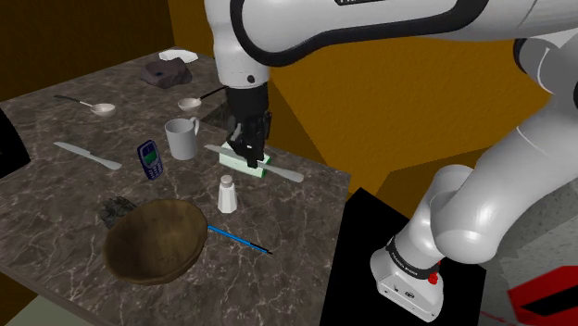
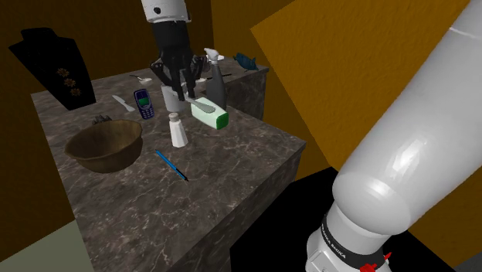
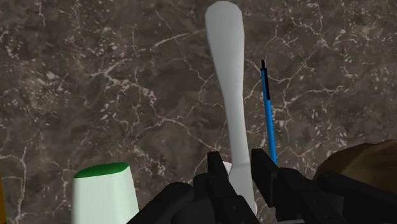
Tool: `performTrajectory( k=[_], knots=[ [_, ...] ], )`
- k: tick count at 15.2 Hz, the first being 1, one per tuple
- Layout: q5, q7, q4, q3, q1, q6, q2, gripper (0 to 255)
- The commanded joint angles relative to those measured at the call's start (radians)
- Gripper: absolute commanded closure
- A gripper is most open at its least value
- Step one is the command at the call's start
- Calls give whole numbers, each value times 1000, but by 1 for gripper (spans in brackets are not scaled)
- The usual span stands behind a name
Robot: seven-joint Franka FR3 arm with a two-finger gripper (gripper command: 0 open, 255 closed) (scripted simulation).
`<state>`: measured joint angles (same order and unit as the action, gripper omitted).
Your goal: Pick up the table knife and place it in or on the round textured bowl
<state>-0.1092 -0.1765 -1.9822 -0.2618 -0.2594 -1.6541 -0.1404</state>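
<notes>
The table knife [image 1: 278,170], pale grey, lies level over the green and white block [image 1: 243,161] near the table's right edge in the shoulder view. My gripper [image 1: 247,154] comes straight down on it. In the wrist view the two fingers [image 3: 215,177] clasp the knife [image 3: 230,95] at its narrow part, and its broad rounded end points away from the hand. The block's green end [image 3: 102,170] sits beside the fingers. Whether the knife still touches the block I cannot tell. The round brown bowl [image 1: 153,241] stands at the table's near corner, a corner of the bowl [image 3: 356,165] showing by the hand.
A blue pen [image 1: 239,239] lies between bowl and block, with a white shaker [image 1: 227,194] close by. A white mug [image 1: 182,139], a blue phone [image 1: 150,159], a second knife [image 1: 88,155] and spoons [image 1: 97,106] lie farther back. A spray bottle [image 2: 214,77] stands behind the gripper.
</notes>
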Motion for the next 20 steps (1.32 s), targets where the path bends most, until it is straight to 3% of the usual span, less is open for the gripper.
performTrajectory(
  k=[1,9,15,20],
  knots=[
    [0,-55,51,-31,-21,-4,52,255],
    [48,-249,332,-117,-113,36,288,255],
    [120,-386,633,-153,-221,114,514,255],
    [118,-380,558,-149,-216,44,509,255]
  ],
)
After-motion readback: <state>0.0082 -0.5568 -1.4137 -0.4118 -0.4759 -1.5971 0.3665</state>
